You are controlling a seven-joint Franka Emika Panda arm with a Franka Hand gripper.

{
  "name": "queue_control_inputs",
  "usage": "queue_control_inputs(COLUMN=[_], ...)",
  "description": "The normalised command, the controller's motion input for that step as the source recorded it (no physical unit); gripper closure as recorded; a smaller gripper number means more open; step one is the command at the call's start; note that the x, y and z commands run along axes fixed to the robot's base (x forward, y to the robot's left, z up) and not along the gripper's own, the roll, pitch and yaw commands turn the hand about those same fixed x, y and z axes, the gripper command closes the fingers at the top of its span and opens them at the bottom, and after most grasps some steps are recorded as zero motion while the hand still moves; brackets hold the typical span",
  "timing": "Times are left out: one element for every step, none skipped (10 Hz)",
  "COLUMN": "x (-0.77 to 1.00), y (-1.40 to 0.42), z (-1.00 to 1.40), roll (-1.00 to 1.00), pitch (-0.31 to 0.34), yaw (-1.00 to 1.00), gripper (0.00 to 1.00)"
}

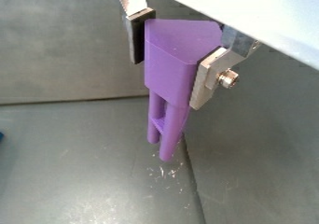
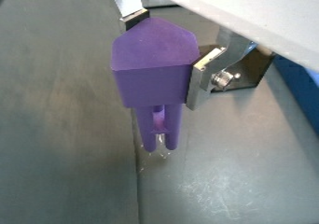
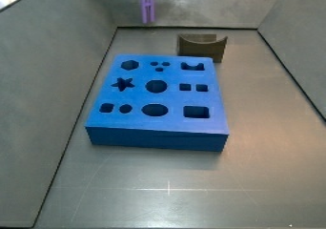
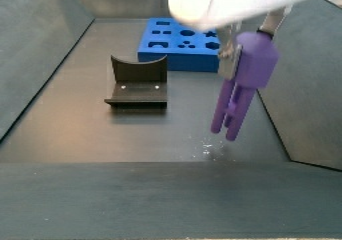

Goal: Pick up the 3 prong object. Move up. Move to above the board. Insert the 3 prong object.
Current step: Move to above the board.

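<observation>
My gripper (image 1: 177, 58) is shut on the 3 prong object (image 1: 169, 88), a light-purple bar with prongs pointing down. It hangs a little above the grey floor. Both wrist views show it between the silver fingers (image 2: 206, 74). In a side view the object (image 4: 243, 89) hangs near the right wall, clear of the floor. In a side view only its lower part (image 3: 147, 2) shows at the far end, beyond the board. The board (image 3: 159, 99) is a thick blue slab with dark cut-outs, lying flat on the floor. It also shows in a side view (image 4: 187, 42), behind the gripper.
The dark L-shaped fixture (image 4: 138, 84) stands on the floor between the held bar and the board; it also shows in a side view (image 3: 201, 47). Grey walls enclose the floor on all sides. A blue edge (image 2: 299, 97) shows in a wrist view.
</observation>
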Motion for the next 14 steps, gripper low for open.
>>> queue_control_inputs(x=[-0.18,-0.18,-0.18,-0.17,-0.16,-0.14,-0.13,-0.12,-0.11,-0.09,-0.08,-0.05,-0.03,-0.01], y=[-0.07,-0.07,-0.07,-0.06,-0.06,-0.05,-0.05,-0.04,-0.04,-0.03,-0.03,-0.03,-0.02,-0.01], z=[1.00,1.00,1.00,1.00,1.00,1.00,1.00,1.00,1.00,1.00,1.00,0.89,0.74,0.55], roll=[-0.25,-0.25,-0.21,-0.15,-0.13,-0.09,-0.04,0.00,0.02,0.05,0.06,0.07,0.07,0.05], pitch=[-0.287,-0.280,-0.234,-0.146,-0.094,-0.031,0.021,0.049,0.070,0.089,0.095,0.099,0.100,0.103], yaw=[0.23,0.23,0.16,0.10,0.09,0.07,0.05,0.05,0.05,0.04,0.04,0.04,0.04,0.03], gripper=[1.00,1.00,1.00,1.00,1.00,1.00,1.00,1.00,1.00,1.00,1.00,1.00,1.00,1.00])
